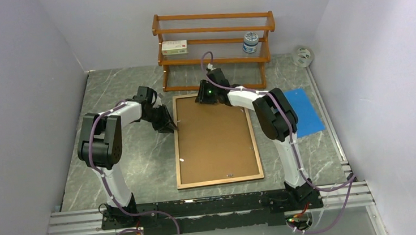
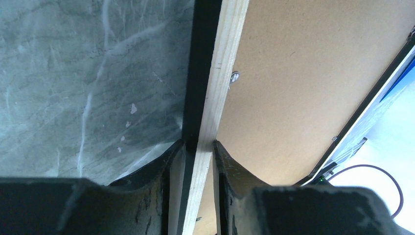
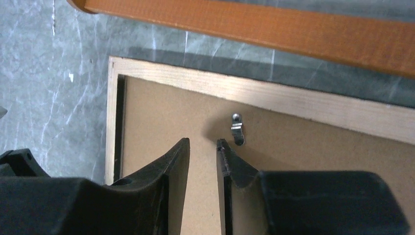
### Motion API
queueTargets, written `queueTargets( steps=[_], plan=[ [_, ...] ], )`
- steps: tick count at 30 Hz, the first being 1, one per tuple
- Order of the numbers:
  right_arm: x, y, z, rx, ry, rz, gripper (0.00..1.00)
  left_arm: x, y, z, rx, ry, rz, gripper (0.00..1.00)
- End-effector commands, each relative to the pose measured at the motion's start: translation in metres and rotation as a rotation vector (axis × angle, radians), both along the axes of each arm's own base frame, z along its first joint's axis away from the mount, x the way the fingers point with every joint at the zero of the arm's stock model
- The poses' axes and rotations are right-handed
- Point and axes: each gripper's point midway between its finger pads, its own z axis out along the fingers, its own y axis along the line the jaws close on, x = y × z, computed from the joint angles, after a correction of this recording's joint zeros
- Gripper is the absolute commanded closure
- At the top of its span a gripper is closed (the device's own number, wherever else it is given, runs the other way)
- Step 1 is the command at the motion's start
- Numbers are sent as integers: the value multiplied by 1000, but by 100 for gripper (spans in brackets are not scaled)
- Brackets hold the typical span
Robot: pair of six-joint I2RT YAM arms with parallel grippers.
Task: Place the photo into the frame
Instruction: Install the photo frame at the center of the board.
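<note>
frame (image 1: 221, 179) lies flat on the table (image 1: 119, 97), back side up, brown backing board (image 1: 213, 140) seated in it. Its far edge is just in front of the wooden rack (image 1: 212, 32); blue sheet (image 1: 303, 109) off its right side.
left gripper (image 2: 198, 147): on the frame's left rail between the far-left corner and the rail's middle. Rail runs straight between the jaws, one finger on the black outer side, the other on the pale wood inner edge, both look in contact. Clamped on the rail.
right gripper (image 3: 203, 144): over the backing board just inside the far rail. Jaws slightly apart, nothing between them. Metal clip (image 3: 237, 128) just beside one fingertip, outside the gap. Can't tell if the tips touch the board.
</note>
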Motion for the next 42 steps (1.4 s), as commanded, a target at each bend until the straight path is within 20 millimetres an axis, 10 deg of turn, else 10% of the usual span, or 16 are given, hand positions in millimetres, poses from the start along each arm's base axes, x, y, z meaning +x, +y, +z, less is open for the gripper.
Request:
queueTargets(
  steps=[1, 15, 34, 42],
  plan=[
    [17, -6, -1, -58, -43, -22, 67, -2, 6, -9, 36, 26, -6, 69],
    [31, -32, -29, -222, -42, -102, 61, -8, 13, -21, 77, 70, 11, 78],
    [8, 30, -24, 184, 134, 1, 56, -9, 6, -24, 37, 91, -9, 76],
    [27, 0, 40, 117, -16, -72, 50, -5, 8, -17, 52, 78, -1, 74]
  ],
)
